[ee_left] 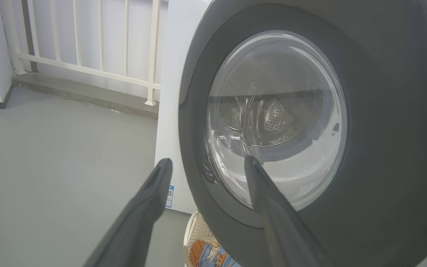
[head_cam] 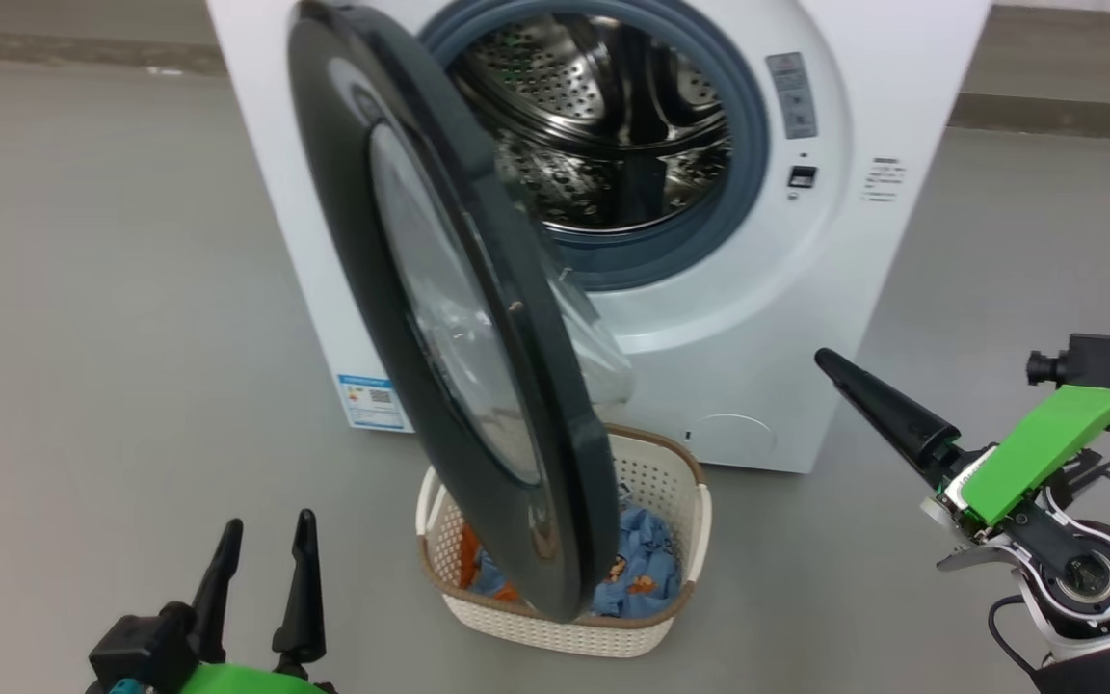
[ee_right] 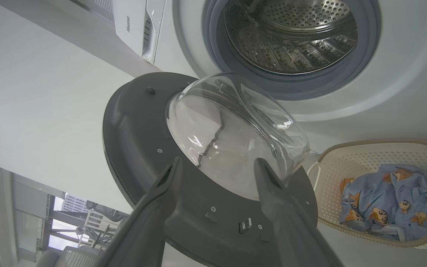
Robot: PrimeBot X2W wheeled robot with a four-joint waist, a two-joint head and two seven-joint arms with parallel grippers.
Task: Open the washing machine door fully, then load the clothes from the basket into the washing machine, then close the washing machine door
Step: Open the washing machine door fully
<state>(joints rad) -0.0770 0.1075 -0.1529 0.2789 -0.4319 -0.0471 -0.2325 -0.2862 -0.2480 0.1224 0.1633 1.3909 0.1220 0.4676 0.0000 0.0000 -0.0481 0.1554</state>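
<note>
Black right claw (ee_right: 219,161): is standing released, its two fingers spread with nothing between them, pointing at the inner face of the door; whether a tip is touching it I cannot tell.
Left claw (head_cam: 268,520): is hanging open and empty too, low on the robot's left, facing the door's outer side.
Door (head_cam: 459,328): is standing partly swung out from the washing machine's (head_cam: 738,386) left side, nearly edge-on to the head camera, with its free edge hanging over the basket.
Step in hand: by my reading the door is still needing its full swing, so loading is waiting.
Doing it well: the right claw is looking best placed to push, pressing on the dark frame rather than on the glass bowl (ee_right: 235,129), and following the door's arc leftward so the fingers are not sliding off.
Basket (head_cam: 656,477): is sitting on the floor (head_cam: 83,337) just in front of the machine, with the clothes (head_cam: 647,559) lying bunched inside.
Drum (head_cam: 613,125): is showing bare steel, ready for loading.
Edges: the door's lower rim is hanging near the basket's brown rim, and the left claw is sitting near the door's likely path.
Open room: grey floor is stretching away on the left toward a white railing (ee_left: 87,37), giving the door space to swing.
</note>
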